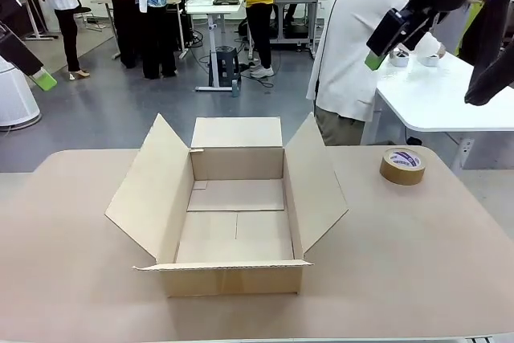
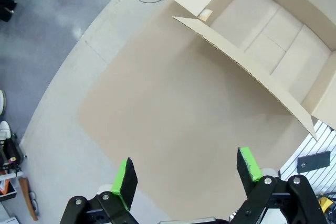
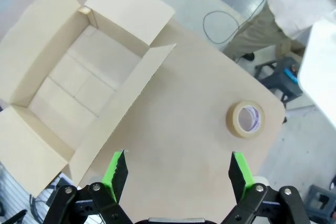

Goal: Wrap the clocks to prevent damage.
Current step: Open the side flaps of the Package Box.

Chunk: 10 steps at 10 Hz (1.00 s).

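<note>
Clocks: whereabouts cannot be told; none on the table or in the box.
Handling (judged): likely light and rigid, with a fragile face and a smooth case that slides in a pinch; once wrapped, soft and crinkly outside, still breakable inside.
Hold point (judged): across the case edges or the middle of a wrapped bundle, never on the face, with light pressure.
Left gripper (image 2: pixel 186 165): jaws spread wide, nothing between the green pads; held high over bare tabletop to the left of the box, pointing down.
Right gripper (image 3: pixel 177 162): jaws spread wide, holding nothing; held high over the stretch between box and tape, pointing down.
Table (image 1: pixel 418 271): beige, rounded corners, bare around the box.
Cardboard box (image 1: pixel 233 280): centre of the table, all four flaps folded out, bare floor inside.
Tape roll (image 1: pixel 402 166): brown, lying flat near the far right corner, well apart from the box.
Person (image 1: pixel 353 46): beyond the far edge, white top, back turned to the table.
White side table (image 1: pixel 450 106): behind the tape; two small white round things (image 1: pixel 399 58) on it, too small to identify.
</note>
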Each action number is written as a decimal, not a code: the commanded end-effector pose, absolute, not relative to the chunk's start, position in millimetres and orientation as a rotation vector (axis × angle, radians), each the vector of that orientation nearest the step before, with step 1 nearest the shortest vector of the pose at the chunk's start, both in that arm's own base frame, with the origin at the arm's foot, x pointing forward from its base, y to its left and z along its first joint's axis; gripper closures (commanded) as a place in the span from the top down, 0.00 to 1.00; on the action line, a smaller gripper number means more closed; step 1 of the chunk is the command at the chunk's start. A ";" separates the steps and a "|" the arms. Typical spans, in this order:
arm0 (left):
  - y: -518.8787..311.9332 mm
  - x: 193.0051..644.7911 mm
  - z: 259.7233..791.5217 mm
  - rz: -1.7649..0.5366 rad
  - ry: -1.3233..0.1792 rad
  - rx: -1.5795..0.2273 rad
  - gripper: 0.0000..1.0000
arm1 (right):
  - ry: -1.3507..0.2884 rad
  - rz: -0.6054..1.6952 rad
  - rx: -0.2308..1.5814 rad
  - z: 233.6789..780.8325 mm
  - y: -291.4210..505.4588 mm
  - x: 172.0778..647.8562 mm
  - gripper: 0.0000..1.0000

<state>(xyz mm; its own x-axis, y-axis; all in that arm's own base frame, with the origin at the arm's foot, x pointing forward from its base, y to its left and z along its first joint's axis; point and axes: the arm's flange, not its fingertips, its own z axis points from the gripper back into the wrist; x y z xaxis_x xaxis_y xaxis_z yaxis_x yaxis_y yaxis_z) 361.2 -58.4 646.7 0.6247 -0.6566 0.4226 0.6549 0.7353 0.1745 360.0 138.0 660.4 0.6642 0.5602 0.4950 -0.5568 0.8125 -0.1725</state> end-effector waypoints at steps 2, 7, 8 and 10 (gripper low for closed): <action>-53.9 370.4 633.4 -0.747 -0.460 -0.016 1.00 | -0.579 0.624 -0.002 645.4 133.8 361.4 1.00; 0.7 386.6 659.6 -1.261 -0.547 -0.401 1.00 | -0.681 0.950 0.460 668.8 56.3 391.5 1.00; 16.3 395.7 663.7 -1.331 -0.504 -0.480 1.00 | -0.678 0.993 0.480 672.3 36.7 398.4 1.00; 40.9 413.6 656.9 -1.384 -0.451 -0.525 1.00 | -0.686 1.024 0.438 672.2 1.2 413.3 1.00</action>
